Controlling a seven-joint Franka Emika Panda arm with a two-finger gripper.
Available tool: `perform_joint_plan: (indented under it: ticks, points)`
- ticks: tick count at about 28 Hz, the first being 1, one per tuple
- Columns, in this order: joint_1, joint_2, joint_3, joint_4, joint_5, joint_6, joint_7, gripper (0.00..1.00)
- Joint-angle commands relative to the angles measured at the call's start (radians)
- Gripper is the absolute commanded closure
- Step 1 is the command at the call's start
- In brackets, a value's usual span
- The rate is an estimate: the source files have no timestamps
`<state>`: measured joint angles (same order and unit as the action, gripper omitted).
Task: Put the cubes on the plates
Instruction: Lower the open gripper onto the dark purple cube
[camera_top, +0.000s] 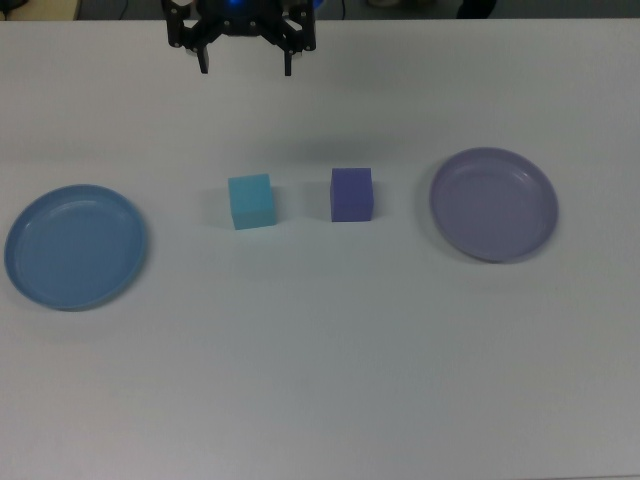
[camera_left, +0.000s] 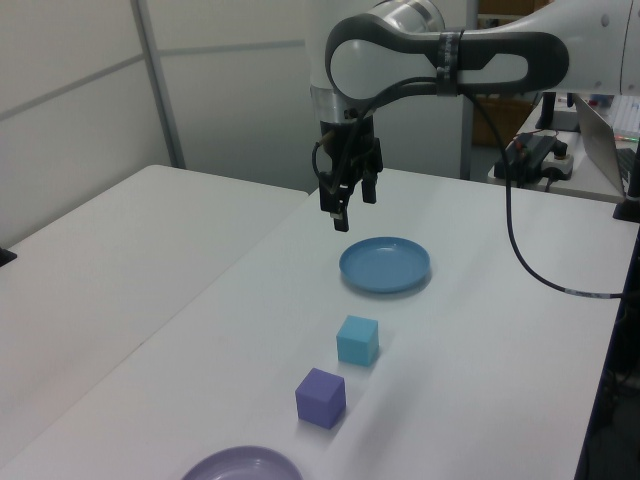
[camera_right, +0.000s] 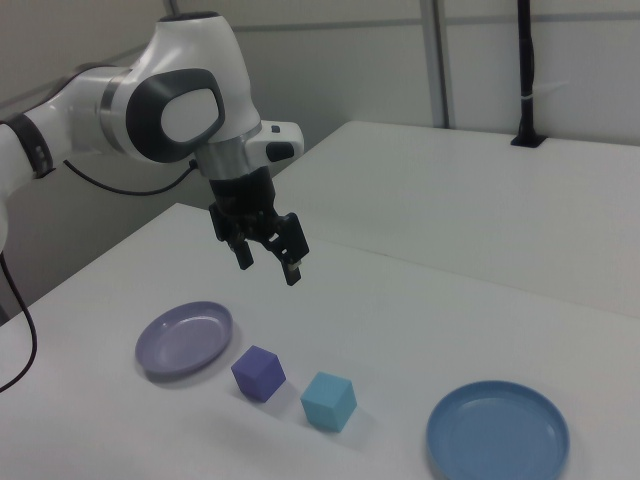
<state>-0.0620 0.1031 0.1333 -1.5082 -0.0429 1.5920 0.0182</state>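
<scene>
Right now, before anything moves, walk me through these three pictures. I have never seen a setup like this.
This is one white robot arm with a black two-finger gripper. It hangs open and empty above the white table.

All three pictures show the same moment. The top view looks straight down; the left view and the right view look across the table from opposite ends.

Four things lie on the table, in a row in the top view: a round blue plastic plate, a small light turquoise cube, a small purple cube, and a round pale lavender plate. Both plates are empty, and the cubes sit apart between them.
</scene>
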Motion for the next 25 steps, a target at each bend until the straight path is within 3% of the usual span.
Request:
perform_joint_plan:
  ticks: [1,9,15,19,25]
  points:
    - [-0.03,-0.006,-0.017,-0.007,0.062,0.016,0.014,0.0]
    - [-0.001,-0.002,-0.004,-0.029,0.052,0.006,0.063,0.0]
    - [0.014,0.023,-0.003,-0.052,0.041,0.022,-0.018,0.0]
    - [0.054,0.012,-0.003,-0.134,0.046,0.121,-0.04,0.0]
    - [0.125,0.014,-0.003,-0.243,0.044,0.259,0.06,0.0]
